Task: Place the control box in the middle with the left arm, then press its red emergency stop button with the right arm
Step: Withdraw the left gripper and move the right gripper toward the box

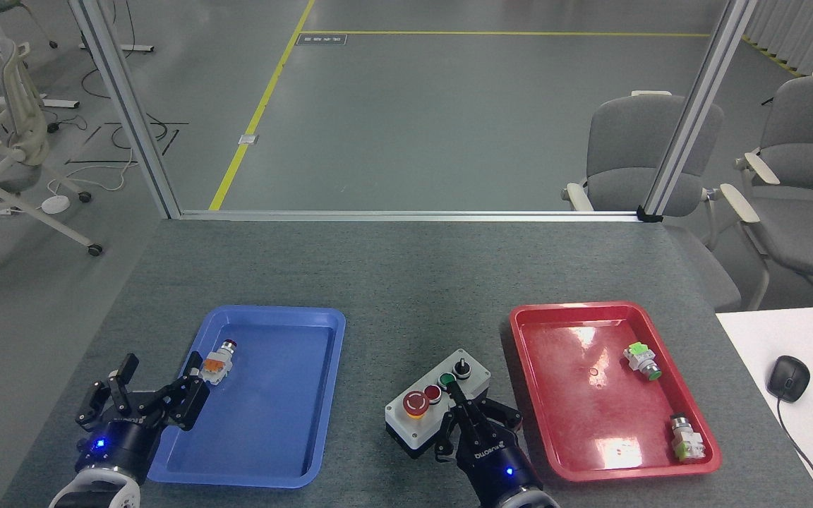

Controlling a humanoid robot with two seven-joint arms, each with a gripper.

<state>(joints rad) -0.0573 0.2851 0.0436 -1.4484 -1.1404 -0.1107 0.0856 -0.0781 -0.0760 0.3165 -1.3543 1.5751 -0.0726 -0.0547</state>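
1. The control box [429,408], a long light grey plastic box on a black base, lies on the speckled dark grey felt surface [406,282], between the blue tray [322,395] and the red tray [526,395].
2. Its red emergency stop button [416,403], a round mushroom head with a yellow collar, sits at the 7 o'clock end of the box.
3. Our right end effector [453,392] is over the box, its thin black fingers pressed together near the green button [447,380].
4. Our left end effector [156,384] has spread fingers at the 9 o'clock side of the glossy blue tray, pinching nothing.
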